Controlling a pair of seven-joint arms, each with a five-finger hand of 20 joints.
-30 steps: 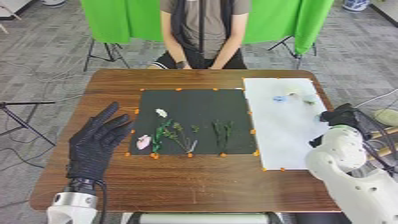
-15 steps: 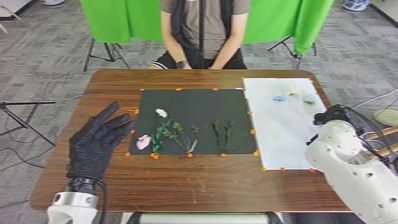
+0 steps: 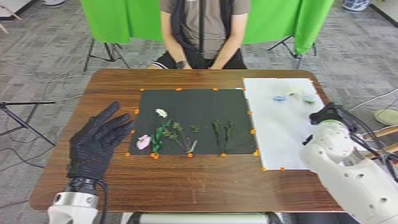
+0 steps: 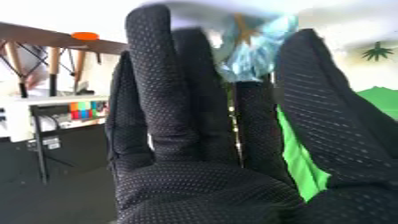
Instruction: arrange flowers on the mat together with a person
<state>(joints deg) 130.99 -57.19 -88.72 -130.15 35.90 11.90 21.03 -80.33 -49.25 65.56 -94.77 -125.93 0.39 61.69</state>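
Right hand: the right hand [image 3: 327, 114] is still open, about to close, as far as I can judge – thumb on one side, fingers pretty straight on the other, blue bloom between them near the tips, not yet gripped.

Blue bloom: the blue bloom [image 4: 256, 50] sits right up at the hand's fingertips, between thumb and fingers. Its long axis looks roughly in line with the fingers, though honestly I can't make out the whole stem.

White mat: the white mat [image 3: 280, 137] starts just beside the hand, on its left. Sprig [image 3: 309, 101] is the near thing on it, ahead and a bit left of the hand; the other blue one [image 3: 280, 99] lies further left.

Dark mat: the dark mat [image 3: 200, 105] is also left of the hand, past the whole white mat. That's the relation that matters imo – if the bloom is meant for the bare stems [image 3: 222, 136], the hand has to go left and slightly back toward the robot.

Left hand: the left hand [image 3: 91, 142] is spread and relaxed, holding nothing. It's nearer the dark mat, but the right one is at the bloom, about to grasp it, so I'd call it the right arm's job.

Watch out: low carry might brush the sprig.
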